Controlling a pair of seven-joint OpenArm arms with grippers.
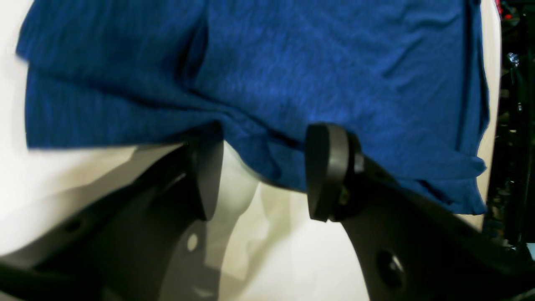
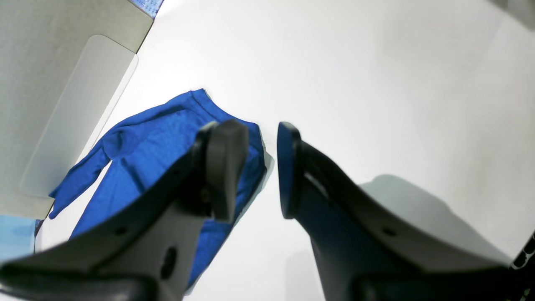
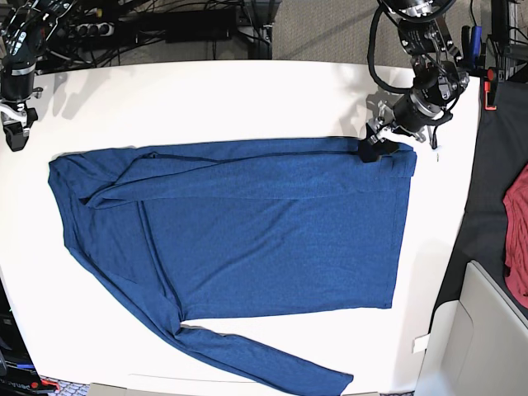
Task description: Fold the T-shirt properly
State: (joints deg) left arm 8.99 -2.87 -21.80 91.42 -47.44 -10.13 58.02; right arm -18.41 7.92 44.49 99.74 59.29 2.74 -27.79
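Observation:
The blue T-shirt (image 3: 272, 239) lies spread flat on the white table (image 3: 206, 99), one long sleeve folded across its top edge and the other trailing toward the front edge. My left gripper (image 3: 375, 148) sits at the shirt's top right corner. In the left wrist view its jaws (image 1: 265, 171) stand open, with the T-shirt's (image 1: 313, 62) wrinkled edge dipping between the fingertips. My right gripper (image 3: 15, 132) hangs at the table's far left, apart from the cloth. Its jaws (image 2: 257, 169) are open and hold nothing, and bare white table lies below them.
A red cloth (image 3: 518, 223) hangs off the table's right side above a grey bin (image 3: 487, 330). Cables and a power strip (image 3: 165, 29) run along the back edge. A grey panel (image 2: 50, 104) borders the table in the right wrist view.

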